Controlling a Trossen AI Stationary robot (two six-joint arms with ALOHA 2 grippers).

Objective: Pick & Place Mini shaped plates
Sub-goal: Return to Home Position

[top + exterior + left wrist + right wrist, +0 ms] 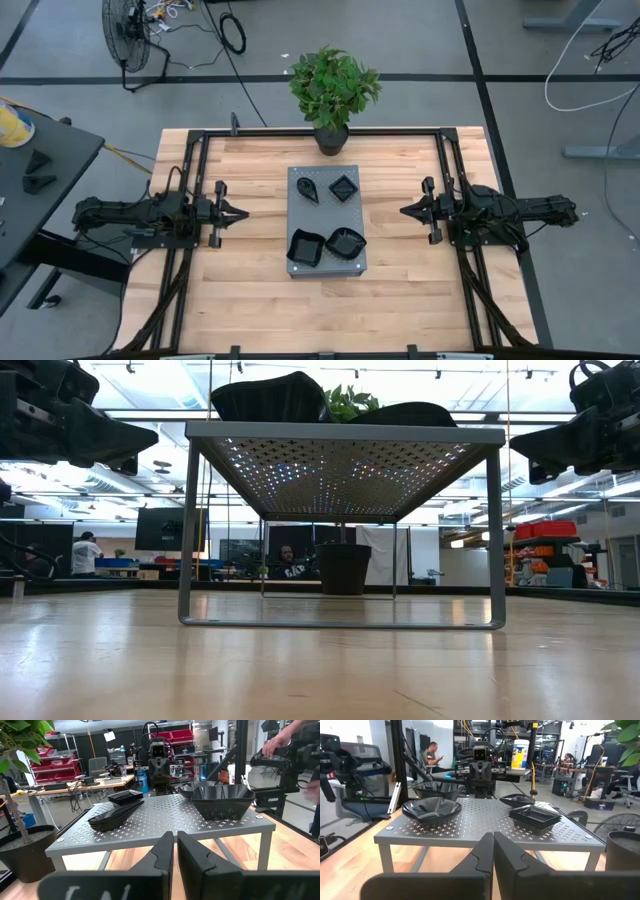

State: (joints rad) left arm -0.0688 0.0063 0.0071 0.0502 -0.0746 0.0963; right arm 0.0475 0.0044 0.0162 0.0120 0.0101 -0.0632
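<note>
A grey perforated stand [325, 212] sits mid-table and carries the mini shaped plates, all glossy black. These are a teardrop stack [308, 187], a small square stack [343, 186], a larger square stack [305, 247] and a wavy-edged stack [346, 241]. Each stack rests on its base on the stand's top. My left gripper [245, 211] hovers level to the left of the stand, shut and pointing at it [175, 851]. My right gripper [404, 211] mirrors it on the right, also shut [493, 852]. Both are clear of the stand and hold nothing.
A potted plant [331, 135] stands at the table's far edge, just behind the stand. Black frame rails [195, 160] run along the table's left, right and far sides. Bare wood [330, 310] lies between the stand and the near edge. People show in the room beyond.
</note>
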